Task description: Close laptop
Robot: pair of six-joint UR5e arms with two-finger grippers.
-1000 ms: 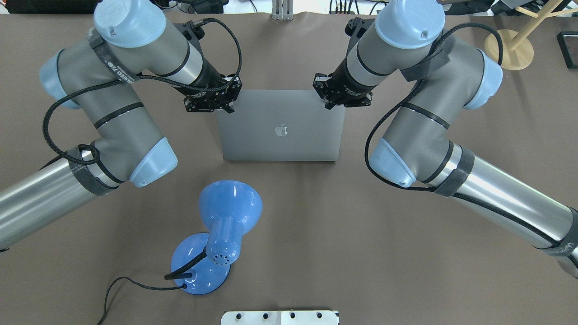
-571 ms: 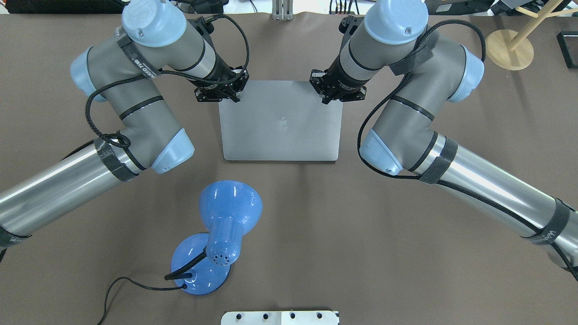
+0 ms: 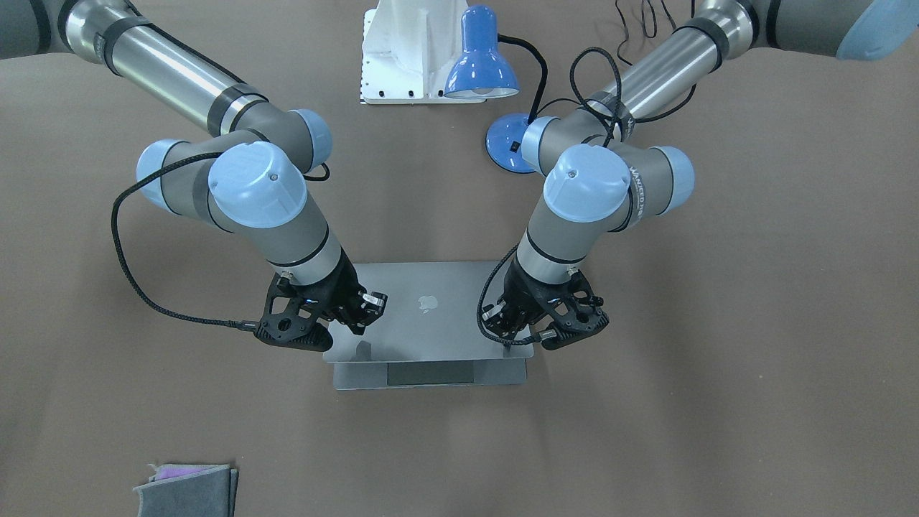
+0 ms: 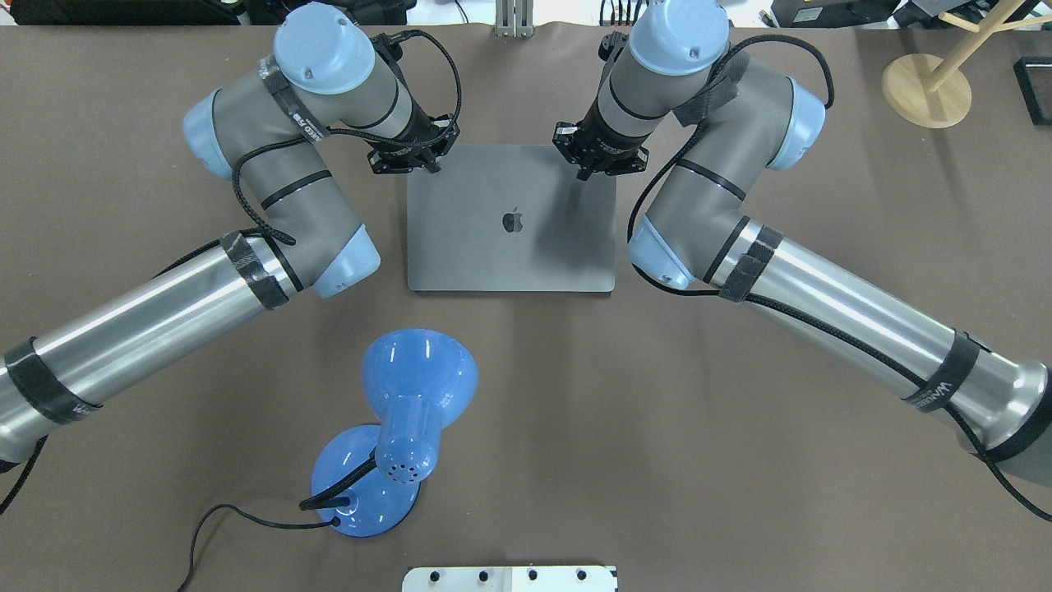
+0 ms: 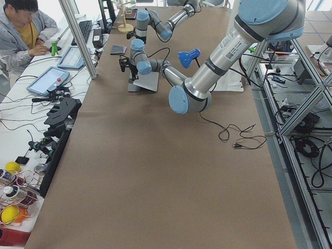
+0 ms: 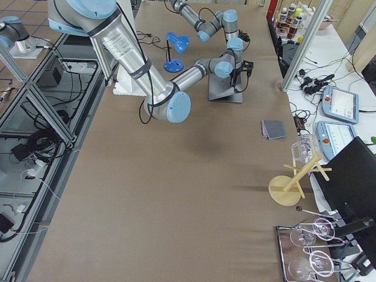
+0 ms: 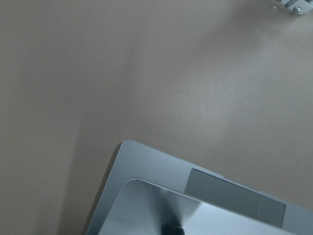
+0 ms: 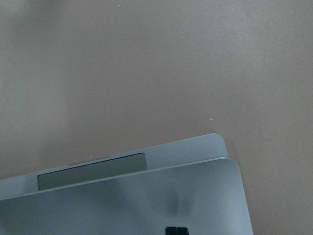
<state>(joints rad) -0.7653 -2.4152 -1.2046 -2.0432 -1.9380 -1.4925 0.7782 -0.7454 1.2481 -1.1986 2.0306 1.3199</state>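
The laptop (image 4: pixel 511 219) sits mid-table, lid nearly down, a strip of trackpad showing. My left gripper (image 4: pixel 404 156) presses its 11 o'clock corner, my right gripper (image 4: pixel 597 152) its 1 o'clock corner; both are clenched.

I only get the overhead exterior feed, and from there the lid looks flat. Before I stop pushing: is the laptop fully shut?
Observer: Not quite. In the front-facing view the laptop lid ends short of the base's front edge, and a strip of trackpad shows beyond it.
Operator: Where are the grippers pressing?
Observer: On the lid's two front corners: the left gripper on one and the right gripper on the other. Both wrist views show a dark tip on the lid.
Operator: Anything on the far side that I can't see?
Observer: A folded grey cloth lies near the operators' edge, well apart from the laptop.
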